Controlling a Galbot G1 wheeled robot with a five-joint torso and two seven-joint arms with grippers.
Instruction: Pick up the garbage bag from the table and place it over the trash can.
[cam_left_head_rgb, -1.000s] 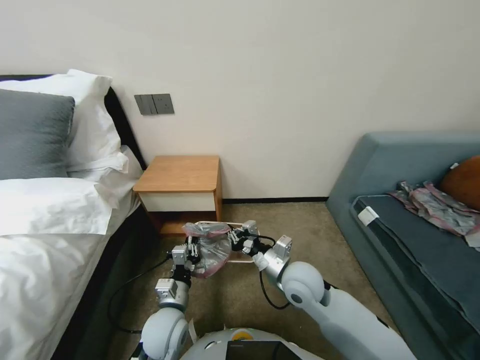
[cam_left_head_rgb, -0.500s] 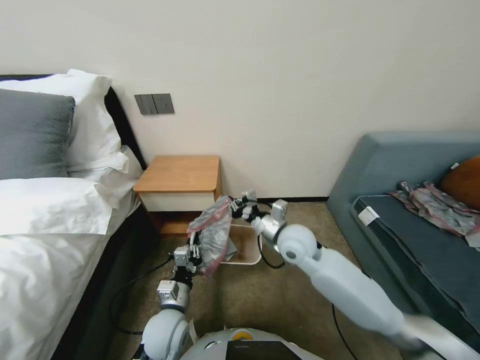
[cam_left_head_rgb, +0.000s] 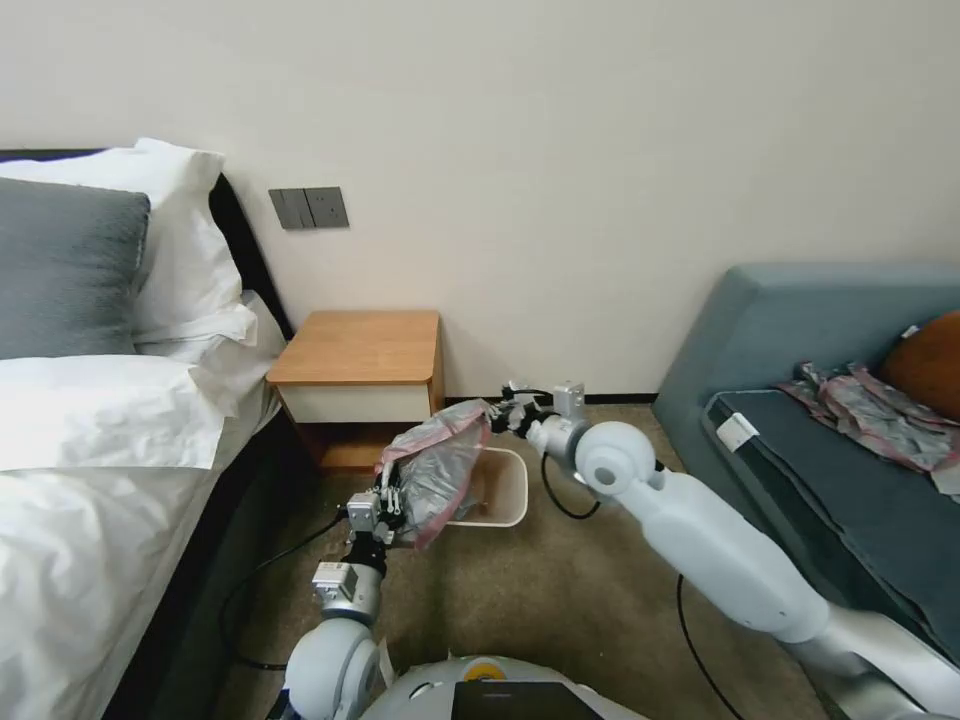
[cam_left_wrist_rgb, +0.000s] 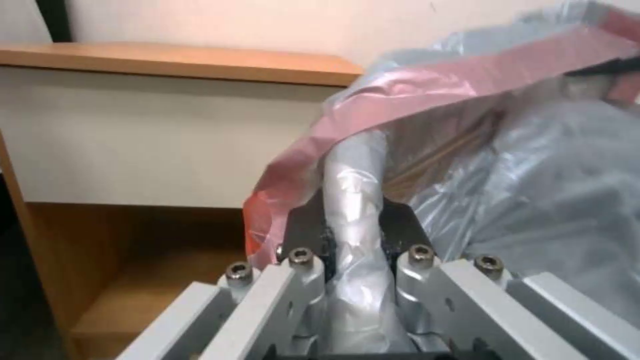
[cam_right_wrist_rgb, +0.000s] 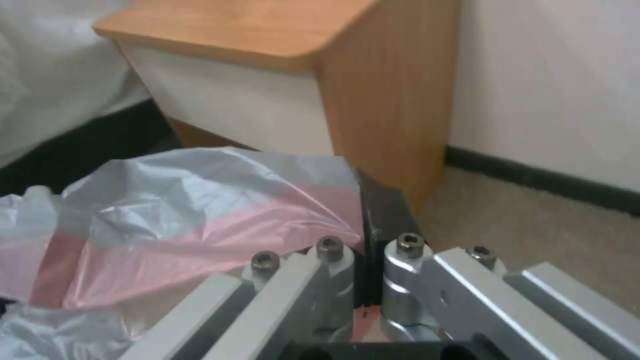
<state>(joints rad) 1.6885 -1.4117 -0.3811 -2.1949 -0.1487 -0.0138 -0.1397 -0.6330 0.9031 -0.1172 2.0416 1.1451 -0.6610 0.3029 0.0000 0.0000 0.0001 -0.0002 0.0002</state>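
Nearest the robot, the left hand (cam_left_head_rgb: 393, 500) sits low over the carpet (cam_left_head_rgb: 520, 590), on the near left side of the bin (cam_left_head_rgb: 500, 490). Its fingers (cam_left_wrist_rgb: 400, 225) are closed tight on a gathered fold of the bag (cam_left_head_rgb: 435, 470), which runs up between them in the left wrist view. The bag (cam_left_wrist_rgb: 507, 165) hangs in the air as a slanted sheet, its pink edge uppermost, stretched from the left hand up toward the right hand (cam_left_head_rgb: 500, 417). It covers the bin's left part; the rest of the bin's mouth lies open to the right of it.

The bin stands on the carpet, just in front of the worktop (cam_left_head_rgb: 360, 350) and near its right front corner.

The right hand is beyond the bin, higher than the left one, close to the worktop's right side panel. Its fingers (cam_right_wrist_rgb: 383, 220) are pressed together with the bag's (cam_right_wrist_rgb: 200, 210) pink edge pinched between them, seen in the right wrist view with the worktop (cam_right_wrist_rgb: 267, 45) right behind.

Farther back, the worktop's wooden top is bare, and the wall (cam_left_head_rgb: 600, 150) rises behind it.
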